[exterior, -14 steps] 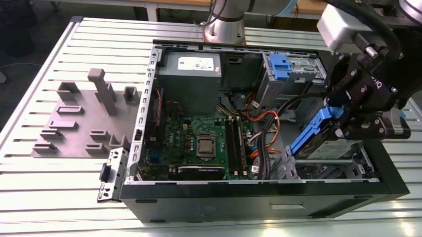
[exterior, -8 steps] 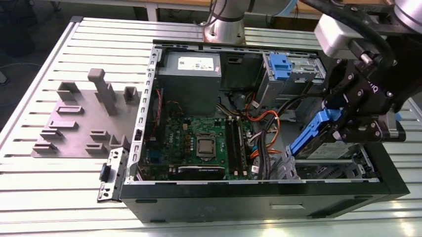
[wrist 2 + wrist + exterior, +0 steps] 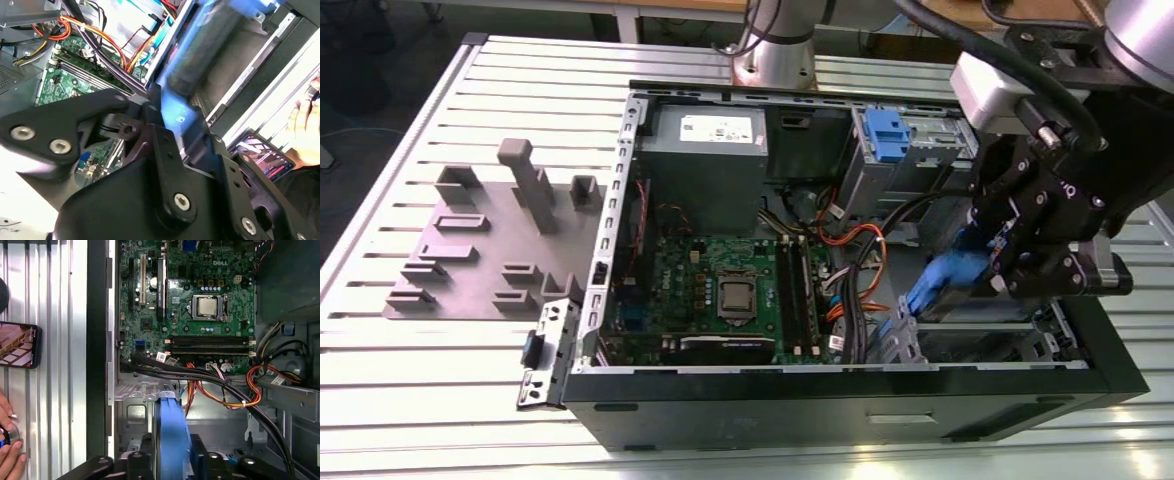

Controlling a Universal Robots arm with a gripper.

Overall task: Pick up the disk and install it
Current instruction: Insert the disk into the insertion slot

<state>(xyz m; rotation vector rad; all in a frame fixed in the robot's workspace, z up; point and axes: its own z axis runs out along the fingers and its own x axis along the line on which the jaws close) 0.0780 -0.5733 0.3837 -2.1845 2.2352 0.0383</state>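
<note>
Pincer [image 3: 987, 262] part open around the disk [image 3: 945, 285] above the open computer case [image 3: 854, 395].
The case sits on a slatted metal desk [image 3: 440, 370].

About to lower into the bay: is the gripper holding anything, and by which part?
No: the gripper is part open around the disk, with the blue carrier bracket loose between its fingers, edge-on above the case.

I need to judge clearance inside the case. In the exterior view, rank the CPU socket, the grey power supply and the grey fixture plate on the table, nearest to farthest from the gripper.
From the gripper:
1. CPU socket, mid-motherboard, toward the exterior view's left.
2. Power supply, in the case's far corner.
3. Fixture plate, outside the case, at the exterior view's left.
</note>
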